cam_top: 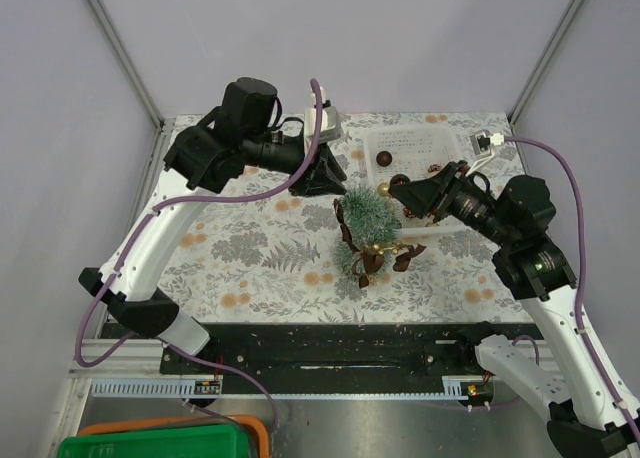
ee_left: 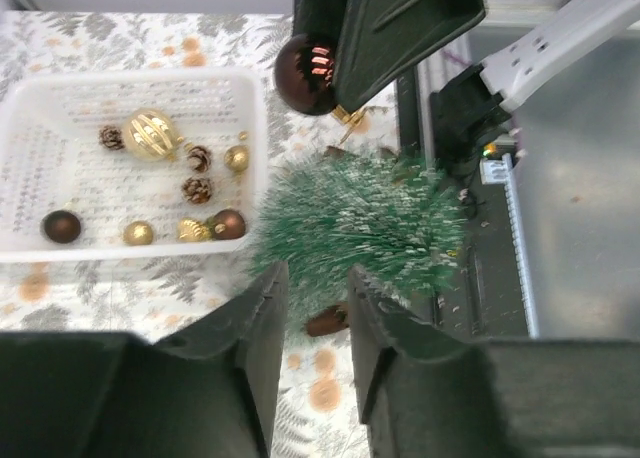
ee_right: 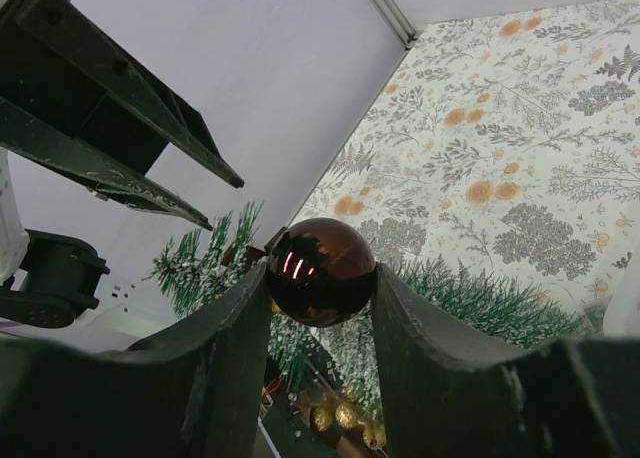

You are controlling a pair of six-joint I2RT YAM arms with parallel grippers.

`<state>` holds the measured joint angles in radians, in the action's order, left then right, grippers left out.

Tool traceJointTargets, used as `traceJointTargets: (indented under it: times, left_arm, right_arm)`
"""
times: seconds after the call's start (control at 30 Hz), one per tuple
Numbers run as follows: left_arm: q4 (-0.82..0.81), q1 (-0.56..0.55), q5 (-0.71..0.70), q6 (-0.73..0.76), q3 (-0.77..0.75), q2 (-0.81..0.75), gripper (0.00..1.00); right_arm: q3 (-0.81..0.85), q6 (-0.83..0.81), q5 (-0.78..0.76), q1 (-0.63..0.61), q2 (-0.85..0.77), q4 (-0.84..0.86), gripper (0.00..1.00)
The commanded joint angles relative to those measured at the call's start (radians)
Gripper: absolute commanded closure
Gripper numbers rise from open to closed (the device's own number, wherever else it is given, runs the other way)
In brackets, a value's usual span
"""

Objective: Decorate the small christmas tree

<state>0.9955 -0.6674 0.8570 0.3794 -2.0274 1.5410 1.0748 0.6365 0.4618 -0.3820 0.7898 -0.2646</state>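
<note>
The small christmas tree (cam_top: 365,218) stands mid-table, frosted green, with brown ribbon and gold beads on it. It also shows in the left wrist view (ee_left: 350,223) and the right wrist view (ee_right: 200,263). My right gripper (cam_top: 400,191) is shut on a shiny brown bauble (ee_right: 320,263) and holds it just right of the tree top; the bauble also shows in the left wrist view (ee_left: 305,73). My left gripper (cam_top: 320,173) is open and empty, hovering just behind and left of the tree (ee_left: 315,273).
A white basket (cam_top: 420,130) behind and right of the tree holds a gold striped ball (ee_left: 150,133), pine cones (ee_left: 197,188) and brown baubles (ee_left: 62,226). A green bin (cam_top: 160,440) sits below the table's near edge. Enclosure walls ring the table.
</note>
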Motion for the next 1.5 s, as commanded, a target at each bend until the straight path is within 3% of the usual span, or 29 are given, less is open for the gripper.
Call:
traceJointTargets:
  times: [0.0, 0.17, 0.2, 0.4, 0.57, 0.77, 1.0, 1.33, 1.47]
  left_arm:
    - [0.011, 0.000, -0.116, 0.029, -0.053, -0.042, 0.50]
    - [0.086, 0.022, -0.180, 0.104, -0.027, -0.116, 0.05]
    - [0.097, 0.022, -0.177, 0.119, -0.001, -0.139, 0.01]
    - [0.111, 0.020, -0.092, 0.133, 0.042, -0.214, 0.01]
    - [0.054, -0.010, -0.027, 0.061, 0.085, -0.213, 0.01]
    - [-0.092, -0.080, -0.108, -0.040, 0.193, -0.188, 0.01]
    - [-0.221, -0.089, -0.200, -0.115, 0.170, -0.139, 0.01]
    - [-0.225, -0.112, -0.127, -0.126, 0.136, -0.073, 0.01]
    - [-0.209, -0.112, -0.130, -0.105, 0.105, -0.053, 0.13]
  right_arm:
    - [0.013, -0.020, -0.006, -0.009, -0.014, 0.001, 0.78]
    - [0.008, -0.029, -0.005, -0.009, -0.029, -0.021, 0.79]
    - [0.007, -0.029, -0.008, -0.009, -0.029, -0.025, 0.79]
    - [0.011, -0.037, -0.006, -0.009, -0.024, -0.024, 0.79]
    - [0.013, -0.035, -0.009, -0.009, -0.023, -0.021, 0.80]
    - [0.010, -0.035, -0.011, -0.009, -0.029, -0.016, 0.80]
    - [-0.001, -0.049, -0.006, -0.009, -0.040, -0.021, 0.80]
    - [-0.026, -0.070, 0.012, -0.009, -0.058, -0.013, 0.81]
    - [-0.029, -0.077, 0.021, -0.009, -0.072, -0.001, 0.81]
